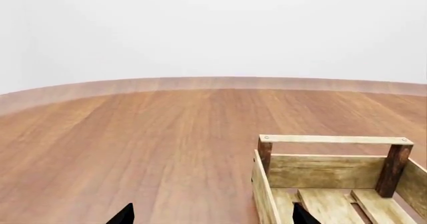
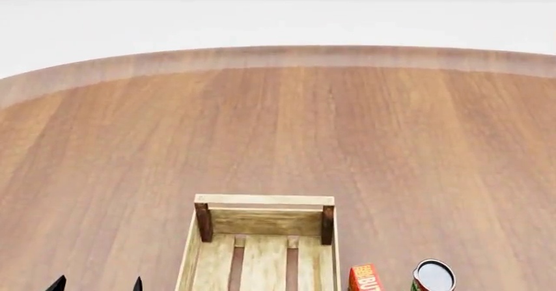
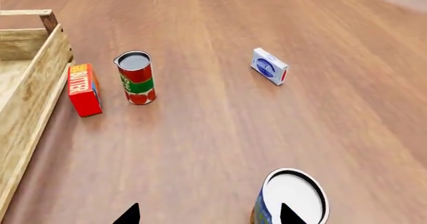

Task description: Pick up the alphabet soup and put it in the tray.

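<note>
Hovering spread over the tabletop (image 3: 220,134), the right fingers (image 3: 210,215) hold nothing, the alphabet soup (image 3: 292,198) upright near one tip, outside the tray (image 3: 30,83); two cans, two boxes.

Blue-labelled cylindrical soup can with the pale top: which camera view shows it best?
The right wrist view: the blue-labelled soup can stands there near the right claw, pale top fully visible, label partly cut off. The head and left wrist views do not show it.
</note>
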Controlling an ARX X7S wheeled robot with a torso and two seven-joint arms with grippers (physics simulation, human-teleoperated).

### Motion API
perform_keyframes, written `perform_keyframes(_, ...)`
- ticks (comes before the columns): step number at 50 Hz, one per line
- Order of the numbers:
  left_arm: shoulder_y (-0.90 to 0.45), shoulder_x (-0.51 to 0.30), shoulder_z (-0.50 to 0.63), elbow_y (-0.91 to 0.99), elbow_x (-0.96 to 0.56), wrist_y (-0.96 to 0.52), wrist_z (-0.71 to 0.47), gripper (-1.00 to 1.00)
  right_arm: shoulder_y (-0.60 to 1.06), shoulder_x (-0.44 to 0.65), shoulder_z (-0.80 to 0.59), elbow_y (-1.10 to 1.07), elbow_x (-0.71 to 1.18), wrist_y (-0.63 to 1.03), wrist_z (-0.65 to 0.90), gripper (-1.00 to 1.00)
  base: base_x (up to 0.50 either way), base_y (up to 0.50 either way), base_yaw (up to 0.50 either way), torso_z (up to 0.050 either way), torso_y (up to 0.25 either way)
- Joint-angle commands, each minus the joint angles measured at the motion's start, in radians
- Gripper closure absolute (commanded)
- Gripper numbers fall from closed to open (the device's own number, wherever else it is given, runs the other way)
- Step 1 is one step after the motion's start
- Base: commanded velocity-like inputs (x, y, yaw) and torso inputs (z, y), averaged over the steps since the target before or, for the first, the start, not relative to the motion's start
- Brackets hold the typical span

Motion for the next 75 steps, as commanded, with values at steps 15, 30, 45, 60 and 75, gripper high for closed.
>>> perform_keyframes(15,-0.003,-0.009,0.01,-0.001,-0.015,-0.001,-0.012,-1.0,0.039,-0.075,0.106,0.132,-0.005,-0.031,-0.074,-1.0,0.0,0.0,0.0,0.0,0.0)
perform_keyframes(30,-0.003,-0.014,0.018,-0.002,-0.02,0.003,-0.017,-1.0,0.12,-0.106,0.16,0.205,0.025,-0.022,-0.027,-1.0,0.0,0.0,0.0,0.0,0.0)
perform_keyframes(45,-0.004,-0.02,0.025,-0.001,-0.022,0.005,-0.023,-1.0,0.186,-0.121,0.185,0.222,0.079,-0.009,-0.002,-1.0,0.0,0.0,0.0,0.0,0.0)
perform_keyframes(60,-0.006,-0.024,0.032,-0.003,-0.027,0.006,-0.03,-1.0,0.249,-0.105,0.111,0.253,0.017,0.002,0.042,-1.0,0.0,0.0,0.0,0.0,0.0)
perform_keyframes(75,-0.008,-0.029,0.038,-0.003,-0.032,0.007,-0.035,-1.0,0.3,-0.067,0.08,0.269,-0.007,0.053,0.098,-1.0,0.0,0.0,0.0,0.0,0.0)
